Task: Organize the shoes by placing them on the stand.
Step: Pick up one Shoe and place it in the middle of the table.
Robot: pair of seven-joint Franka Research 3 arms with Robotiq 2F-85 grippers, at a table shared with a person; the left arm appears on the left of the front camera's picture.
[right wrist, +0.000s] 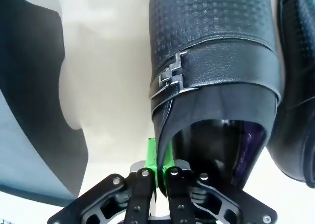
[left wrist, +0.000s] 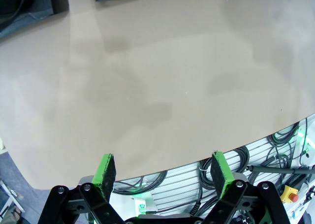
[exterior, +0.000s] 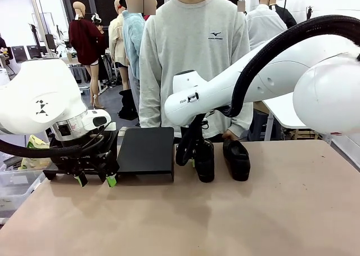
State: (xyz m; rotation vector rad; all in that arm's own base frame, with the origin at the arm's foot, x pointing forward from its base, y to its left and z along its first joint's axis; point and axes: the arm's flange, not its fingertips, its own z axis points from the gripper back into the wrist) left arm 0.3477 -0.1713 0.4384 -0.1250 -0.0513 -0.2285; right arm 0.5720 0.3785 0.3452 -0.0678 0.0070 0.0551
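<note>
My right wrist view showed my right gripper [right wrist: 157, 157] pinching the collar of the buckled shoe [right wrist: 211, 61], the front view placed it mid-frame right of the stand [exterior: 146, 149], and my left gripper [exterior: 97, 180] gaped wide at lower left.

A robotics lab is showing here. Two white robot arms [exterior: 34, 98] are hanging over a beige tabletop [exterior: 253, 211]. Between the left fingers [left wrist: 106, 169], past the tabletop's edge, bundled cables [left wrist: 162, 182] are running across a slotted metal frame [left wrist: 256, 155], and a red stop button [left wrist: 294, 197] is sitting just outside one finger. Far beyond the fingers, monitors [exterior: 28, 52] are standing on other desks.
</note>
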